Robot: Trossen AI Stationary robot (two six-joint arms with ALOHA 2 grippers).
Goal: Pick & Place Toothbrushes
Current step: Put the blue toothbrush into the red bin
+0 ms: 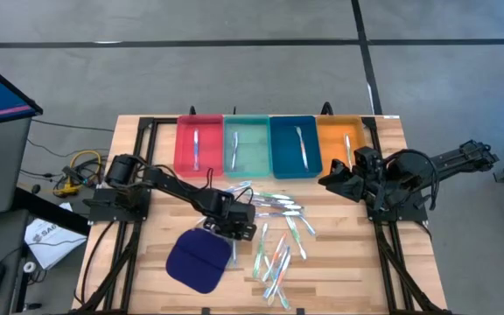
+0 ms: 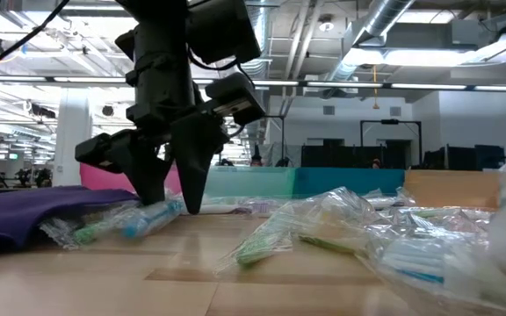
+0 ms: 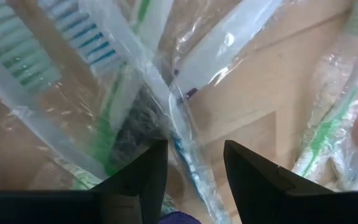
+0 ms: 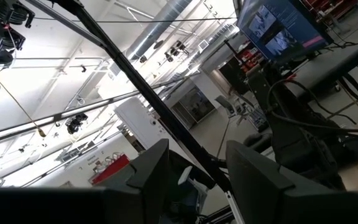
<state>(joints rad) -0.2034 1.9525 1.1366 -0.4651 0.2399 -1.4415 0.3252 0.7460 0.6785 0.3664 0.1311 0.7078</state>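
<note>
Several plastic-wrapped toothbrushes (image 1: 278, 236) lie in a loose pile on the wooden table, right of a dark blue pad (image 1: 199, 260). My left gripper (image 1: 230, 229) points down at the pile's left edge, open. Its fingertips are low over the table (image 2: 169, 206), one on each side of a wrapped toothbrush with blue bristles (image 3: 182, 152), which lies flat among others. My right gripper (image 1: 331, 178) is raised near the orange tray (image 1: 339, 131). It is open (image 4: 197, 168) with nothing between its fingers and points up into the room. My left gripper comes from above with its fingers (image 3: 145, 177) down among the clear wrappers, astride the blue-bristled toothbrush and lying across it. I cannot tell whether the tips touch a wrapper or the table. The toothbrush lies flat on the table.
Four trays stand side by side at the table's far edge: red (image 1: 185, 131), teal (image 1: 256, 131), blue (image 1: 283, 131) and orange. Each holds one toothbrush. The pad's edge (image 2: 25, 211) lies close to my left gripper. Bare wood shows on the table's near right.
</note>
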